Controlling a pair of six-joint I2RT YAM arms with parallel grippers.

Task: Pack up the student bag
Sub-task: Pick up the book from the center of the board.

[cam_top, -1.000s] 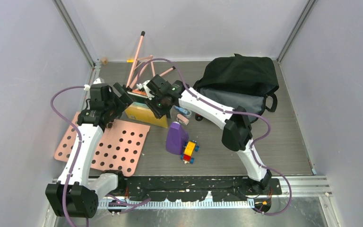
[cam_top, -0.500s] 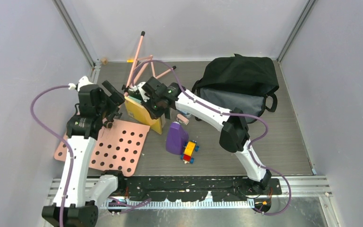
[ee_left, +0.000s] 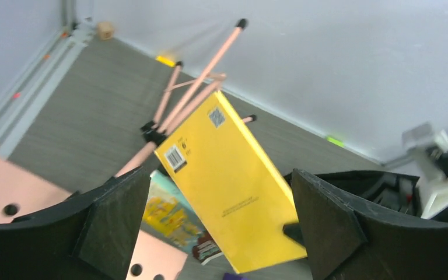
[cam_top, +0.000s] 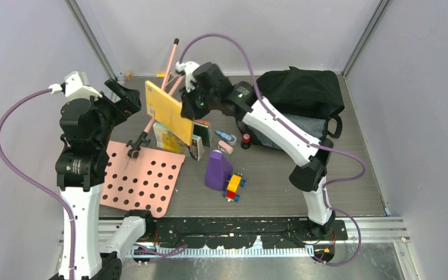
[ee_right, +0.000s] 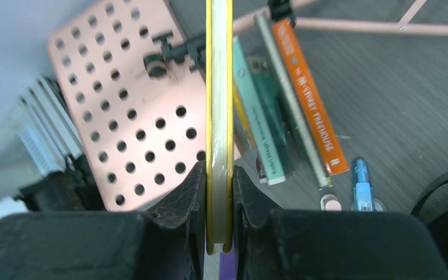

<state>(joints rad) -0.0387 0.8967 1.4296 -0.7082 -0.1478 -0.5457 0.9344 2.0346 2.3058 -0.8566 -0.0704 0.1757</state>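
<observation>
The student bag, black and floppy, lies at the back right with its grey inside showing. My right gripper is shut on a yellow book and holds it tilted in the air, left of the bag. In the right wrist view the book's edge runs straight up from between the right gripper. My left gripper hangs open to the left of the book, touching nothing. Its wrist view shows the left gripper framing the yellow book's cover from a distance.
More books lie under the raised one, among them an orange one and a teal one. A pink pegboard lies front left, with pink rods behind. A purple bottle, a toy brick car and a blue pen sit mid-table.
The right gripper has closed on the yellow book and lifted it off the pile, up and back. The left arm has risen and drawn away to the left, its jaws slightly wider.
</observation>
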